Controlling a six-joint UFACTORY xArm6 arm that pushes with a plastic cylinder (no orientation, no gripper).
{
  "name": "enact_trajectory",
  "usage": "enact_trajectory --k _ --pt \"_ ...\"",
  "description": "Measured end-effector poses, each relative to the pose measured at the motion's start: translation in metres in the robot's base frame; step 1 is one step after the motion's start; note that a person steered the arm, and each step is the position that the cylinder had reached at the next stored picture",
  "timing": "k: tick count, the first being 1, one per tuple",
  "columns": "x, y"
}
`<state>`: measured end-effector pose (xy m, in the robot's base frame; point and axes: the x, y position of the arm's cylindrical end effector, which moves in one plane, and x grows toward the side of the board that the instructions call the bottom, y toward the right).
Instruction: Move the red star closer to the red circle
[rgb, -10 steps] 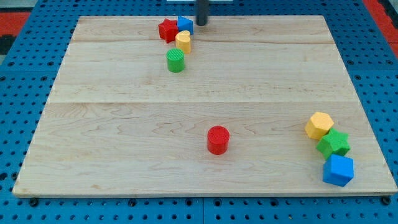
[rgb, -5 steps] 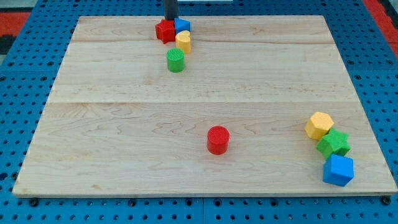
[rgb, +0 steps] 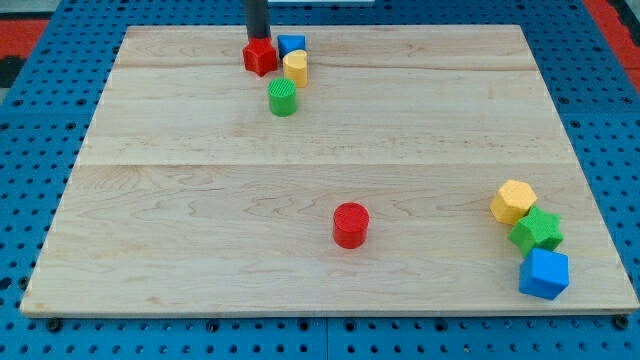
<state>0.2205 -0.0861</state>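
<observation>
**Tip at the red star, top of the board**

Now, going from the view's left: my tip (rgb: 257, 40) stands at the top edge of the wooden board (rgb: 180, 230), right against the upper side of the red star (rgb: 260, 57), on the side facing the view's top. There is no hand here to spread or pinch (the arm ends in a plain dark rod), so only the rod's end meets the block.

Just to the star's right sit a small blue block (rgb: 291, 44), whose shape I cannot make out, and below it a yellow block (rgb: 295, 68) with a rounded top; the yellow one looks close to or touching the star. Beneath these stands a green cylinder (rgb: 283, 98), apart from the star.

The red circle (rgb: 351, 224) is well apart from the star, toward the view's bottom and a little right of centre.

At the far right, a yellow hexagon (rgb: 513, 201), a green star (rgb: 537, 230) and a blue block (rgb: 544, 273) cluster together in a line running downward.
</observation>
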Motion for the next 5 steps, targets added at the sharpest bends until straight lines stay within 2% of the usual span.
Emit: enact_trajectory --k 2,5 --pt "0.007 0.000" --pt "0.082 0.000"
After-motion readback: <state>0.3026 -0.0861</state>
